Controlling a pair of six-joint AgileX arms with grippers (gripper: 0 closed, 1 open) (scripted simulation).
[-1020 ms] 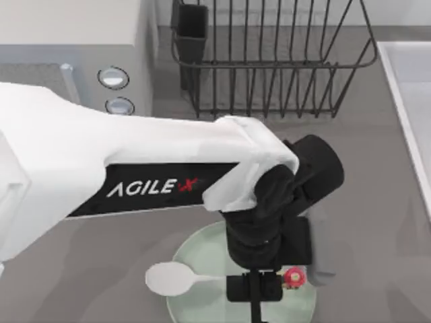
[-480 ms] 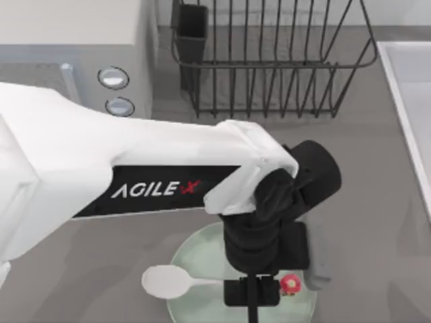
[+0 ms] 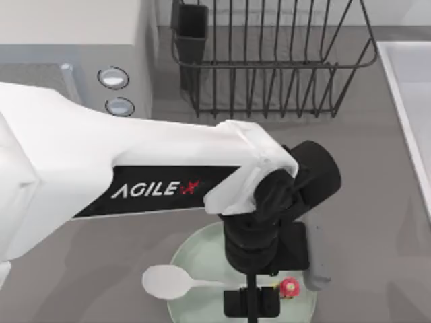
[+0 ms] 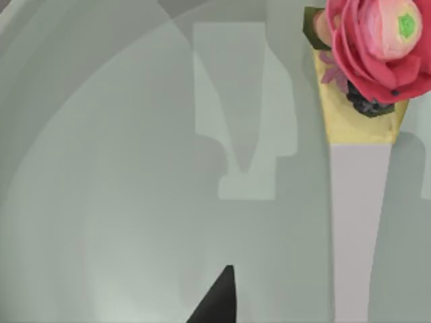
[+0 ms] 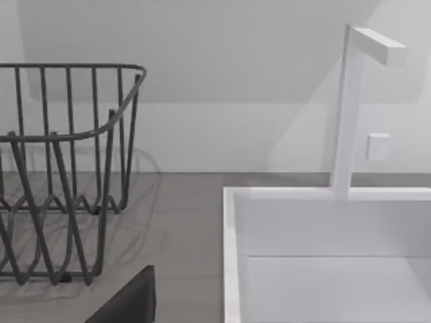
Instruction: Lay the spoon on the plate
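So the left gripper [image 3: 250,304] is hanging right over the round pale mint-green glossy plate [image 3: 195,252], near the front edge of the grey bench [image 3: 377,202]. The small white spoon [image 3: 176,282] lies on the plate: oval bowl poking out past the plate's left rim, thin handle running in toward the fingers. It looks like they're off the handle, going by the top view.

The spoon's handle end has a pink flower decoration [image 3: 289,286] just beside the gripper — the left wrist view shows it close up [image 4: 377,47] on a yellowish wedge, above the pale plate surface [image 4: 101,202].

My read: the placing is done, spoon on the plate and let go. Next move probably is backing the gripper away — without bumping the flower.

The right arm is parked off by the white sink [image 5: 323,256] and dark wire dish rack [image 5: 60,168]; can't tell its fingers.
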